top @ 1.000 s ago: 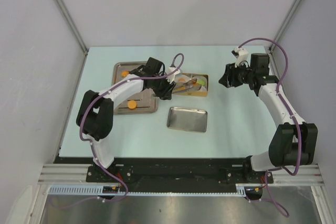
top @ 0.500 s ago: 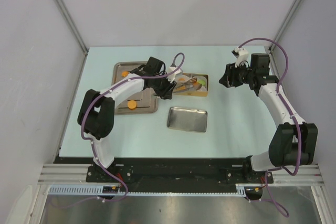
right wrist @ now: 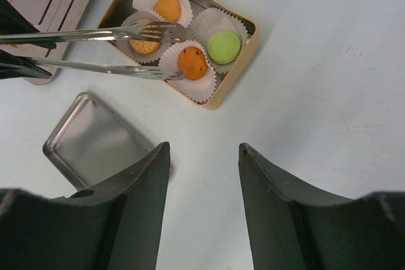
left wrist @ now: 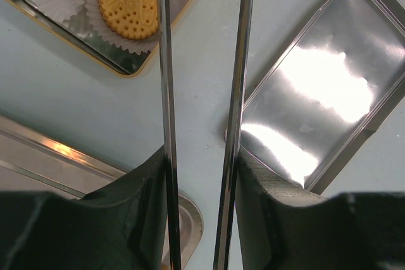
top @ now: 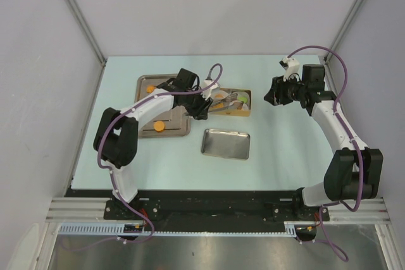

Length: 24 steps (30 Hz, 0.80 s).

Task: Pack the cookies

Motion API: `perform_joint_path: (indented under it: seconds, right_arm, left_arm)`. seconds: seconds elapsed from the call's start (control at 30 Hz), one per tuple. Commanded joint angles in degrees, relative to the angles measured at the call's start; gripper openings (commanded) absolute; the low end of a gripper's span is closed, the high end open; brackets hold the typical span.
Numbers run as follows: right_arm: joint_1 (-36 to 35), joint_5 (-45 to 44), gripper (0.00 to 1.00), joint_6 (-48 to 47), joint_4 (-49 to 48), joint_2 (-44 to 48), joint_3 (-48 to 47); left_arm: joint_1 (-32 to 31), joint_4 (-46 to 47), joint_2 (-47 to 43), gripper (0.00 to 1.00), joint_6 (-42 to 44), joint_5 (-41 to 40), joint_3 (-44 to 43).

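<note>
Four cookies lie in white paper liners inside a gold-rimmed tin (right wrist: 235,90): an orange one (right wrist: 167,8), a dotted biscuit (right wrist: 145,46), a darker orange one (right wrist: 192,62) and a green one (right wrist: 224,46). Two more orange cookies (top: 150,88) (top: 159,126) rest on the flat steel tray (top: 178,126). My left gripper (top: 201,107) (left wrist: 201,159) is shut on metal tongs (right wrist: 95,34) (left wrist: 166,93). The tongs' arms stand apart above the tin, their tips beside the darker orange cookie, with nothing pinched between them. My right gripper (right wrist: 204,150) (top: 271,96) hangs open over bare table right of the tin.
A silver tin lid (top: 226,143) (left wrist: 329,93) (right wrist: 95,140) lies upturned in front of the tin. White walls and posts enclose the table on three sides.
The tongs' arms have spread slightly over the tin. Neither arm has visibly shifted.
</note>
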<state>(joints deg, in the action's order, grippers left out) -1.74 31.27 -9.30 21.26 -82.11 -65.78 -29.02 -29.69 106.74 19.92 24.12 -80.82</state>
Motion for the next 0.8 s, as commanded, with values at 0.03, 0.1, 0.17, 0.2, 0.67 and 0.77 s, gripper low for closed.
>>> perform_joint_path:
  seconds: [0.03,0.1,0.17,0.2,0.67,0.77]
  right_arm:
    - [0.2,0.3,0.52,-1.2,-0.8,0.3,-0.2]
    - [0.2,0.3,0.52,-1.3,-0.8,0.2,-0.2]
    - [0.2,0.3,0.52,-1.3,-0.6,0.1,-0.2]
    - [0.2,0.2,0.52,-1.3,-0.7,0.2,-0.2]
    - [0.2,0.3,0.52,-1.2,-0.9,0.5,-0.2]
    - [0.3,0.5,0.52,-1.2,-0.8,0.5,-0.2]
  left_arm:
    - [-0.4,1.2,-3.5,0.45,-0.8,0.6,-1.1]
    - [-0.4,1.6,-4.2,0.46,-1.0,0.5,-0.6]
    - [-0.5,2.1,-5.4,0.46,-1.4,0.5,-0.2]
    - [-0.4,2.3,-5.8,0.46,-1.5,0.3,0.0]
    - [2.5,10.3,-17.5,0.45,-6.0,-5.3,8.9]
    - [5.4,11.7,-20.7,0.45,-7.6,-5.8,11.1]
